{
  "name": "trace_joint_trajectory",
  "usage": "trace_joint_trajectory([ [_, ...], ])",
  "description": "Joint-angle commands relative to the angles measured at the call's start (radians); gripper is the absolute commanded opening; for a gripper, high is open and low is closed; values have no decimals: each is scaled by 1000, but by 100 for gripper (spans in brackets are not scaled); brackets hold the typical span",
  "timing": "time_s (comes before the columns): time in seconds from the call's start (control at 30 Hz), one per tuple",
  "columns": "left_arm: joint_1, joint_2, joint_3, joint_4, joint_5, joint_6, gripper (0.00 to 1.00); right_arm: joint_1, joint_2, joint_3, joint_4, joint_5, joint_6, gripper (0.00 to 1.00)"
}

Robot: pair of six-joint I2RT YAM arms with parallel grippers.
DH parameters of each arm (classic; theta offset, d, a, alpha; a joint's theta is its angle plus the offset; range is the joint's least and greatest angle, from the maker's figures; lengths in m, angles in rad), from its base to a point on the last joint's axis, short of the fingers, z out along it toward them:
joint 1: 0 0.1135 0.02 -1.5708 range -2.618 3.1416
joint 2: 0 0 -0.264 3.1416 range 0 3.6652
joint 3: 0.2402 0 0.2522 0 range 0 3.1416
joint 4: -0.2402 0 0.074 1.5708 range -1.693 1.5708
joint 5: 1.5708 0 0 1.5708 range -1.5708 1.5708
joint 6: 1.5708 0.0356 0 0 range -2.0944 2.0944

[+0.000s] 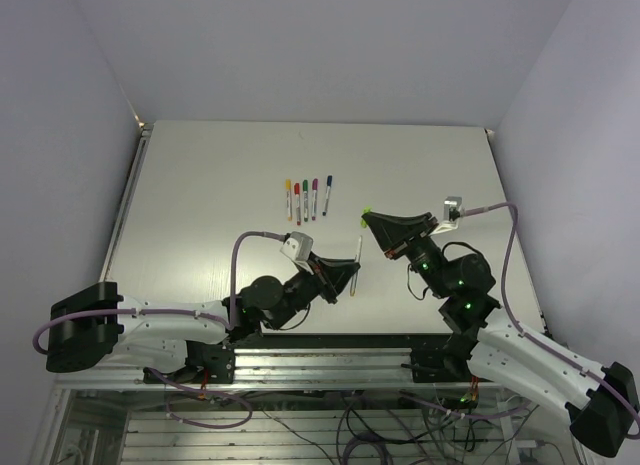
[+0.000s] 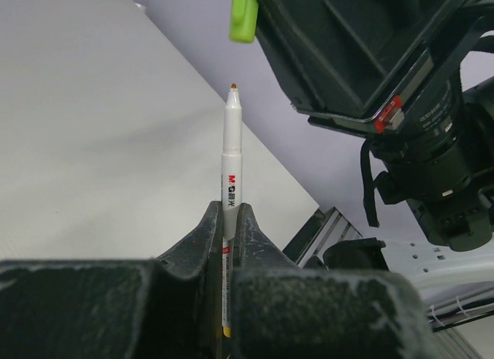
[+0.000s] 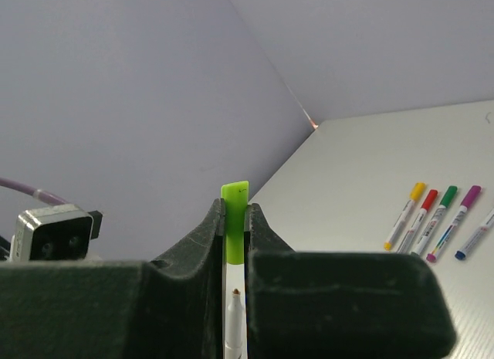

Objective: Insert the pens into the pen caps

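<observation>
My left gripper (image 1: 351,273) (image 2: 229,208) is shut on an uncapped silvery pen (image 1: 358,255) (image 2: 231,162), held by its lower barrel with the bare tip pointing away from the fingers. My right gripper (image 1: 369,221) (image 3: 235,208) is shut on the light green pen cap (image 1: 366,214) (image 3: 235,229) (image 2: 243,15). In the left wrist view the cap hangs a short way beyond the pen's tip and slightly to its right, apart from it. The pen's tip (image 3: 234,296) shows in the right wrist view just below the cap, between the fingers.
Several pens with coloured caps on them, yellow, red, green, magenta and blue, lie side by side on the white table (image 1: 200,205) at its middle back (image 1: 306,197) (image 3: 440,220). Grey walls close the table in on three sides.
</observation>
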Motion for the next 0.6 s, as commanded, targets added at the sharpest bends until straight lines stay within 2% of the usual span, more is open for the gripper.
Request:
trace_joint_trajectory([
  [0.0, 3, -8, 14, 73, 12, 11, 7, 4, 6, -6, 36, -40, 17, 0],
  [0.57, 9, -23, 4, 72, -25, 12, 7, 4, 16, -31, 34, -80, 81, 0],
])
